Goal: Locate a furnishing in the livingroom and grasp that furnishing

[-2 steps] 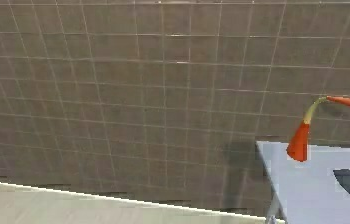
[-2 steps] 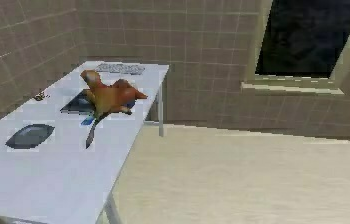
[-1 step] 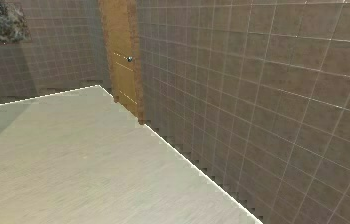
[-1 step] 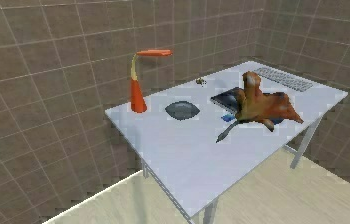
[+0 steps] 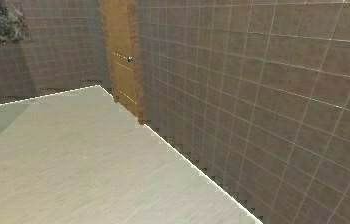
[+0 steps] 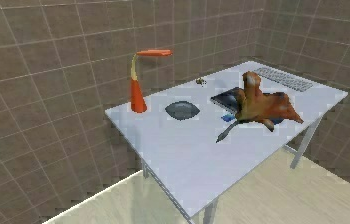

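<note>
An orange desk lamp (image 6: 138, 88) with a bent neck stands at the far left corner of a pale grey table (image 6: 183, 155) in the arm side view. Beside it lies a dark round dish (image 6: 182, 109). Further toward the view's right, a crumpled red-brown thing (image 6: 266, 103) rests on a dark flat item (image 6: 224, 99). A grey keyboard (image 6: 283, 77) lies at the table's far right, against the wall.
A wooden door (image 5: 121, 55) with a small handle stands shut in the tiled wall ahead in the forward view. Pale floor (image 5: 73, 160) stretches before it, with a brown tiled wall along the view's right. A dark picture (image 5: 3, 22) hangs at top left. The table stands in a tiled corner.
</note>
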Robot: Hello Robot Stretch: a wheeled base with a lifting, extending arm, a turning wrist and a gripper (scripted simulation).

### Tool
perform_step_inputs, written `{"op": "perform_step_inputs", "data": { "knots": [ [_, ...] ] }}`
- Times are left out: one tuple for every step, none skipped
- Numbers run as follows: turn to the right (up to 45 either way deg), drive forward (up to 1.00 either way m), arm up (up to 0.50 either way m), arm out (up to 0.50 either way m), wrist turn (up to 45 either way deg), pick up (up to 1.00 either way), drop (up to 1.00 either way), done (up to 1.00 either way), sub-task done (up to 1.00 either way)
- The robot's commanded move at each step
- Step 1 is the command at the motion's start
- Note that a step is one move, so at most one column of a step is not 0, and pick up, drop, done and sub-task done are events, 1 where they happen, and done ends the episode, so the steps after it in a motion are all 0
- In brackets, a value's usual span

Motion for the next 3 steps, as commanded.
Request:
{"op": "perform_step_inputs", "data": {
  "knots": [
    [0.0, 0.00, 0.38, 0.00, 0.0, 0.00, 0.00, 0.00, 0.00],
    [0.0, 0.00, 0.00, 0.48, 0.0, 0.00, 0.00, 0.00, 0.00],
    [0.0, 0.00, 0.00, 0.00, 45.0, 0.00, 0.00, 0.00, 0.00]
  ]
}}
